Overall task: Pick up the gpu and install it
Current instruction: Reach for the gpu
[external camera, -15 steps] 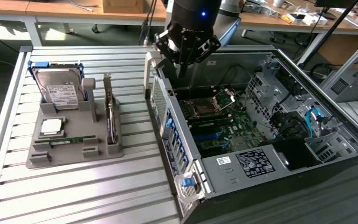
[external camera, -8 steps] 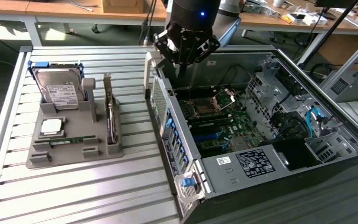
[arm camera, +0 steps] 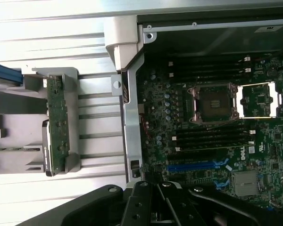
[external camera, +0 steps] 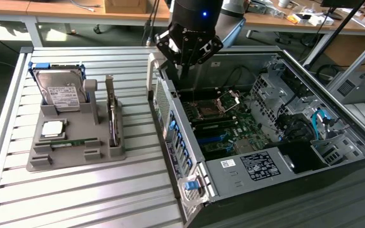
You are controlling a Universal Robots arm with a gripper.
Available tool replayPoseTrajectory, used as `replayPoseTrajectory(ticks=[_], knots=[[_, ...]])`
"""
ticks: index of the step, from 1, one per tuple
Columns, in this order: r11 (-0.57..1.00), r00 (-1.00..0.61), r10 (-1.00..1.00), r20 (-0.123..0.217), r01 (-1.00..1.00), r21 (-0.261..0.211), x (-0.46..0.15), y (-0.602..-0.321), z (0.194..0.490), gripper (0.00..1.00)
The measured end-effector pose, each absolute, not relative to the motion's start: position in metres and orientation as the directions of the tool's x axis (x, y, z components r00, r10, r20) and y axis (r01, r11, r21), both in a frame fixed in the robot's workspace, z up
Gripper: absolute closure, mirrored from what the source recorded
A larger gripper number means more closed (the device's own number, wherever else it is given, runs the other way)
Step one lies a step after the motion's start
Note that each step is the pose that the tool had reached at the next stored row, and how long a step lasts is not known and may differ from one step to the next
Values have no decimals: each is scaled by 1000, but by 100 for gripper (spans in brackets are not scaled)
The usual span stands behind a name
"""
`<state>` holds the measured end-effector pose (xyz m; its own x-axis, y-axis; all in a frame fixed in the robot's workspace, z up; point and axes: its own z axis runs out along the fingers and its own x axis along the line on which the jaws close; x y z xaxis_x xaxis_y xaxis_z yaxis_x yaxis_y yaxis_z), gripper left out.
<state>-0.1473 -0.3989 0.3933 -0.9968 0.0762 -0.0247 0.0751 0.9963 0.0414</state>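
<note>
The gpu (external camera: 111, 116) stands on its long edge in a slot of the grey holder (external camera: 74, 159), on the slatted table at the exterior view's left. From the wrist it appears edge-on as a thin greenish-brown card (arm camera: 58, 123). My gripper (external camera: 184, 75) hangs above the back corner of the open computer case (external camera: 189, 156), well apart from the gpu, shut with nothing between its fingers. Its black linkages (arm camera: 153, 188) meet over the case wall. Inside lies the motherboard (arm camera: 254, 155) with a blue card slot (arm camera: 193, 165) and an open CPU socket (arm camera: 212, 103).
The holder also carries a silver hard drive (external camera: 59, 90) with a white label, a square chip (external camera: 52, 127) and a slim green RAM stick (external camera: 74, 141). The case's metal wall (arm camera: 131, 127) stands between holder and motherboard. Desks with clutter sit behind.
</note>
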Motion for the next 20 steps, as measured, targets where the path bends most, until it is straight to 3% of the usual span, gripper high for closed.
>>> replayPoseTrajectory(ticks=[20], knots=[[996,-997,76,-25,75,41,-156,-399,393,89]])
